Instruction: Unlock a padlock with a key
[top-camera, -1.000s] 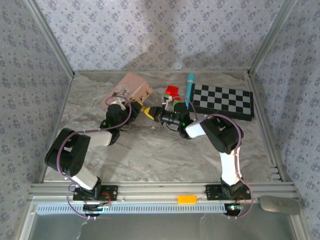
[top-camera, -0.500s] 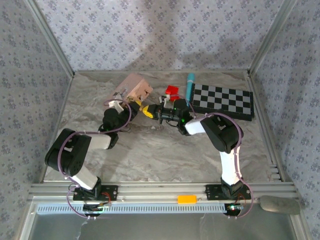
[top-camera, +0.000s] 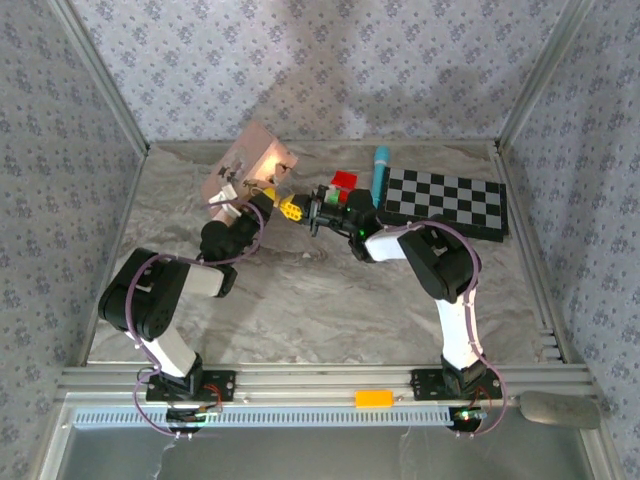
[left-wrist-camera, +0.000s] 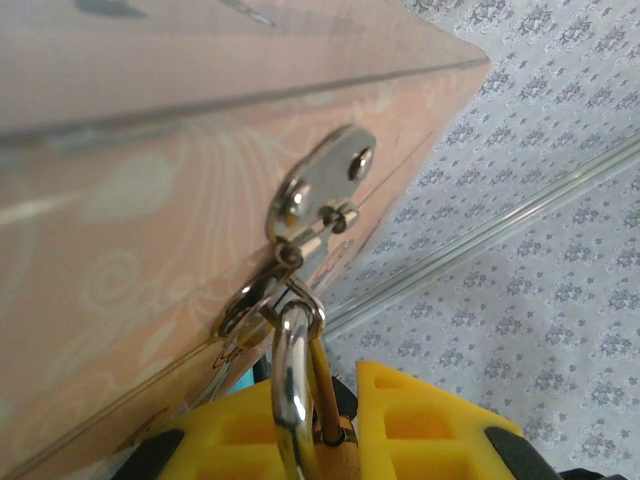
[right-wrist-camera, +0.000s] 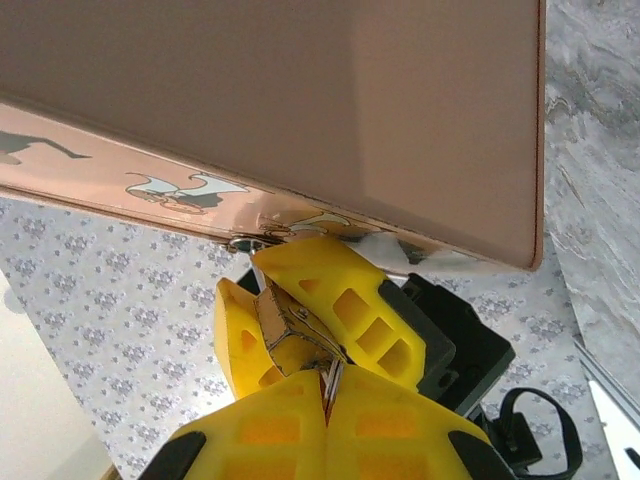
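Observation:
The brass padlock (right-wrist-camera: 288, 318) hangs by its silvery shackle (left-wrist-camera: 290, 385) from the hasp (left-wrist-camera: 318, 190) of the pink box (top-camera: 250, 163), which is tipped up off the table. My left gripper (left-wrist-camera: 335, 425) is shut on the padlock body, one yellow finger (left-wrist-camera: 430, 420) on each side. From the right, my right gripper (right-wrist-camera: 326, 392) is shut on the thin silvery key (right-wrist-camera: 333, 377), whose tip meets the underside of the padlock. In the top view the left gripper (top-camera: 264, 197) and right gripper (top-camera: 295, 208) meet just below the box.
A checkered board (top-camera: 445, 200) lies at the back right, with a teal pen (top-camera: 380, 170) and small red and green blocks (top-camera: 343, 183) beside it. Patterned walls with metal frame posts close in the back and sides.
Both grippers have moved toward the back left together. The pink box has tipped up and shifted left with them. Both grips are unchanged.

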